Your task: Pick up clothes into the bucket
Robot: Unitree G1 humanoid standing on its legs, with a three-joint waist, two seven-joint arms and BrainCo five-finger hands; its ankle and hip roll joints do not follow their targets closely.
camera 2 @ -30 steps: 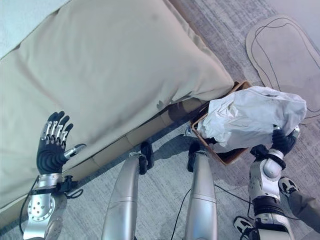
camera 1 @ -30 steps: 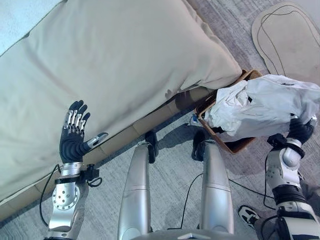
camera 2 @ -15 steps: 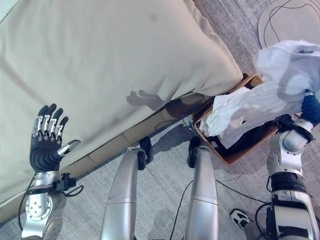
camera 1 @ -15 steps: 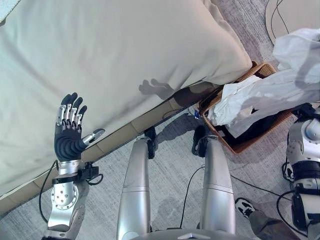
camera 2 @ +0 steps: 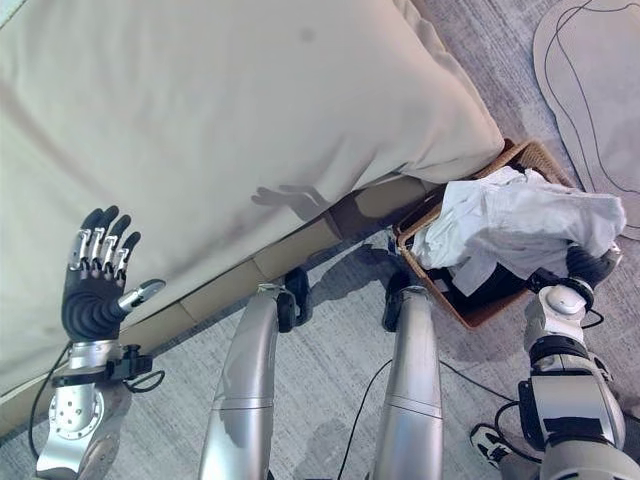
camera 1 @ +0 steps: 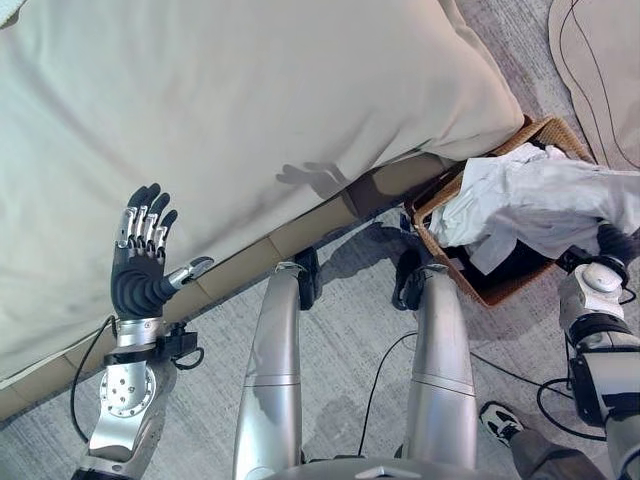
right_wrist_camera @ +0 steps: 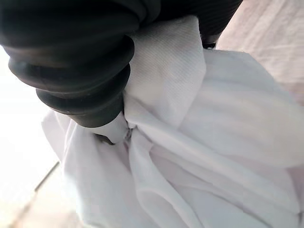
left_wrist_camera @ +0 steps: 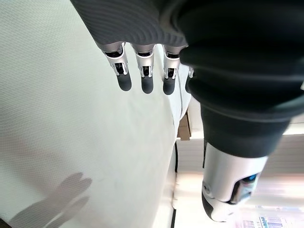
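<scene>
where half a second ago the white cloth (camera 1: pixel 545 200) is lifted high over the basket (camera 1: pixel 500 288), it now lies heaped in it, draped over the rim on the right side with dark clothes beneath. right hand (camera 2: pixel 590 265) sits low at the basket's right edge, buried in the cloth; in the right wrist view the folds (right_wrist_camera: pixel 190 156) press against its cover and i cannot tell how its fingers stand. left hand (camera 1: pixel 140 265) hangs raised beside the beige cushion (camera 1: pixel 250 110), fingers straight, thumb out, holding nothing, same as before. a shoe (camera 1: pixel 497 420) shows on the carpet (camera 1: pixel 340 340).
</scene>
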